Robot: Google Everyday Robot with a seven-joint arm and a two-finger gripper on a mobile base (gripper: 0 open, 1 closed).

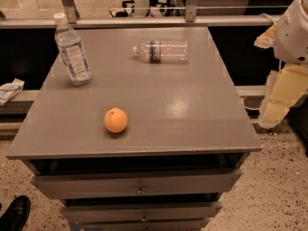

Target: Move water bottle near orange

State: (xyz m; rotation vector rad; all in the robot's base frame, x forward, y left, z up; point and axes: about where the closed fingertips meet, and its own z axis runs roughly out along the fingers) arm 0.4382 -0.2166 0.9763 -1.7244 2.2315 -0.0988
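The water bottle (161, 51), clear and ribbed with a dark red-and-blue label band, lies on its side at the back middle of the grey tabletop (192, 109), its cap pointing left. The orange (116, 120) sits near the front left of the top, well apart from the bottle. My gripper (275, 107) hangs with the white arm (293, 28) at the right edge of the view. It is beside the table's right side, off the top and far from both things.
A second bottle (72, 49) with a large pale label and white cap stands upright at the back left. Partly open drawers (139, 184) run below the front edge. A black shoe (14, 214) is on the floor at the bottom left. A rail and ledge run behind the table.
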